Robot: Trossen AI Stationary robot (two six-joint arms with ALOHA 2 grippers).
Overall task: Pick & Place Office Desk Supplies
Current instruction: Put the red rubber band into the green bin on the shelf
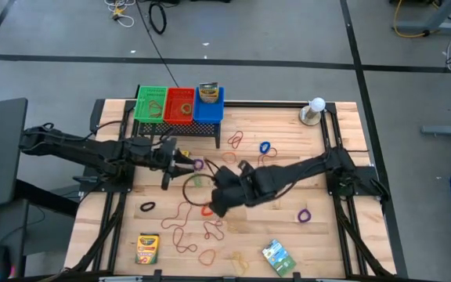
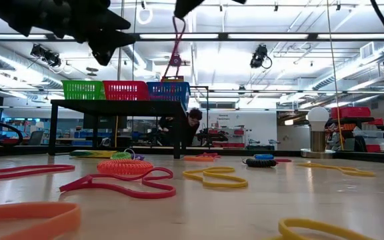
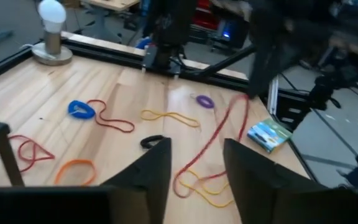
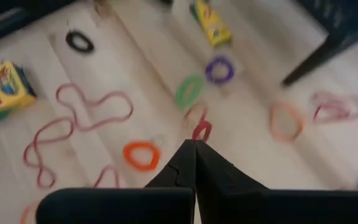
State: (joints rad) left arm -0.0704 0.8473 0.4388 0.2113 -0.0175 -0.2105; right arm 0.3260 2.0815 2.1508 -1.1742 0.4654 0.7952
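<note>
Wooden tabletop lies strewn with bands below you. Your right gripper (image 1: 210, 205), jaws pressed together, pinches a red band (image 4: 201, 130) that dangles straight down from its tips, long axis upright, mid-table. Your left gripper (image 1: 188, 164) hovers just beside, jaws spread and empty. The red bin (image 1: 179, 105) lies beyond both, at the far edge; the right arm is the one carrying.

1. Dark arm parts (image 2: 79, 23) fill the upper left of the frame.
2. A red rubber band (image 2: 176, 50) hangs at top centre.
3. Green, red and blue baskets (image 2: 127, 90) sit on a black rack (image 2: 115, 107), left of centre.
4. A coiled orange band (image 2: 125, 167) lies on the table (image 2: 245, 213).
5. A white ball (image 2: 318, 115) stands at right.
</note>
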